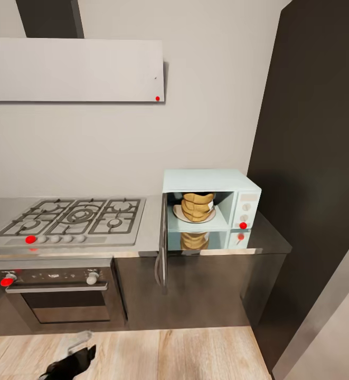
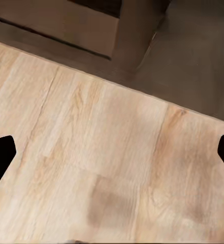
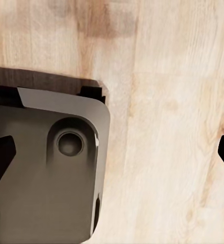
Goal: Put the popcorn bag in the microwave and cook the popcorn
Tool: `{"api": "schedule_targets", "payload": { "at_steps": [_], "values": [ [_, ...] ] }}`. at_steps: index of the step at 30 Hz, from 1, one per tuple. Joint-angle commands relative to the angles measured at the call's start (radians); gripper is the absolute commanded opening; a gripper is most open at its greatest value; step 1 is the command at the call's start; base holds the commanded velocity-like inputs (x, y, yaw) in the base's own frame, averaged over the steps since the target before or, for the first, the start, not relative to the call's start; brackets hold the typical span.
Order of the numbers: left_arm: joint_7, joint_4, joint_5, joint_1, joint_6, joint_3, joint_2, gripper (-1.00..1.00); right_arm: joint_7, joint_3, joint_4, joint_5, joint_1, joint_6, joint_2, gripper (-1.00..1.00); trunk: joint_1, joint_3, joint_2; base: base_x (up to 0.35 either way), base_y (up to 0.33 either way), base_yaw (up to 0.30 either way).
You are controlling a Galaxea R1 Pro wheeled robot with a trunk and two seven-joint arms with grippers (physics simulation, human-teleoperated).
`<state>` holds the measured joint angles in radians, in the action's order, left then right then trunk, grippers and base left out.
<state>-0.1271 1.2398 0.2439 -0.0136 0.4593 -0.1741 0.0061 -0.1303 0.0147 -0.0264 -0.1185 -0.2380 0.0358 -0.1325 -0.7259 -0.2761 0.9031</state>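
The popcorn bag (image 1: 197,207) sits inside the mint microwave (image 1: 211,200) on the countertop (image 1: 264,240), door (image 1: 162,240) swung wide. Both grippers hang over the wood floor (image 2: 106,168), fingers spread, holding nothing. Next: push the door fully shut (squarely, without shifting the oven), then start heating.

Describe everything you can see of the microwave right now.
The microwave is a small boxy pale mint-blue unit standing on the countertop at its right end, beside a tall dark cabinet. Its door is swung wide open toward the hob side, seen edge-on. The popcorn bag sits upright inside on a pale round plate. The right-hand panel carries two white knobs and a red light. The shiny worktop mirrors it.
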Motion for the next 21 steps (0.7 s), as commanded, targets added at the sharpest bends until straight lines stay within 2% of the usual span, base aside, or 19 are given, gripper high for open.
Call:
{"api": "schedule_targets", "payload": {
  "at_steps": [1,3,4,6,8,10,12,14,15,18,20,21],
  "values": [
    [-0.007,0.034,0.011,-0.006,0.014,0.001,0.0,1.0,-0.002,0.002,-0.003,-0.008,-0.001,0.003,0.0,1.0,0.0,-0.001,0.001,0.0,0.0,0.0],
    [-0.006,0.058,0.013,-0.046,0.033,0.001,-0.004,1.0,-0.002,0.003,-0.003,-0.007,-0.001,0.003,-0.001,1.0,0.0,-0.001,0.001,0.0,0.0,0.0],
    [-0.005,0.067,0.013,-0.112,0.065,0.001,-0.008,1.0,-0.002,0.004,-0.003,-0.006,-0.001,0.003,-0.004,1.0,0.0,-0.001,0.001,0.0,0.0,0.0],
    [-0.004,0.071,0.014,-0.175,0.102,0.002,-0.011,1.0,-0.002,0.004,-0.003,-0.006,-0.001,0.004,-0.005,1.0,0.0,-0.001,0.001,0.0,0.0,0.0],
    [0.005,0.073,0.015,-0.281,0.134,0.002,-0.012,1.0,-0.002,0.005,-0.003,-0.005,-0.001,0.004,-0.007,1.0,0.0,-0.001,0.001,0.0,0.0,0.0],
    [0.023,0.073,0.024,-0.327,0.14,0.002,-0.012,1.0,-0.002,0.005,-0.003,-0.004,-0.001,0.004,-0.007,1.0,0.0,-0.001,0.001,0.0,0.0,0.0],
    [0.084,0.073,0.045,-0.387,0.145,0.002,-0.012,1.0,-0.002,0.005,-0.003,-0.004,-0.001,0.002,-0.007,1.0,0.0,-0.001,0.001,0.0,0.0,0.0],
    [0.138,0.072,0.056,-0.419,0.165,0.002,-0.012,1.0,-0.002,0.005,-0.003,-0.004,-0.001,0.002,-0.008,1.0,0.0,-0.001,0.001,0.0,0.0,0.0],
    [0.198,0.072,0.06,-0.447,0.207,0.002,-0.012,1.0,-0.002,0.005,-0.003,-0.004,-0.001,0.0,-0.008,1.0,0.0,-0.001,0.001,0.0,0.0,0.0],
    [0.3,0.072,0.062,-0.496,0.278,0.003,-0.012,1.0,-0.002,0.005,-0.003,-0.005,-0.001,-0.004,-0.007,1.0,0.0,-0.001,0.001,0.0,0.0,0.0],
    [0.348,0.072,0.062,-0.509,0.309,0.004,-0.01,1.0,-0.002,0.005,-0.003,-0.005,-0.002,-0.007,-0.005,1.0,0.0,-0.001,0.001,0.0,0.0,0.0],
    [0.396,0.072,0.06,-0.518,0.351,0.004,-0.006,1.0,-0.002,0.005,-0.003,-0.006,-0.001,-0.008,-0.004,1.0,0.0,-0.001,0.001,0.0,0.0,0.0]
  ]
}}
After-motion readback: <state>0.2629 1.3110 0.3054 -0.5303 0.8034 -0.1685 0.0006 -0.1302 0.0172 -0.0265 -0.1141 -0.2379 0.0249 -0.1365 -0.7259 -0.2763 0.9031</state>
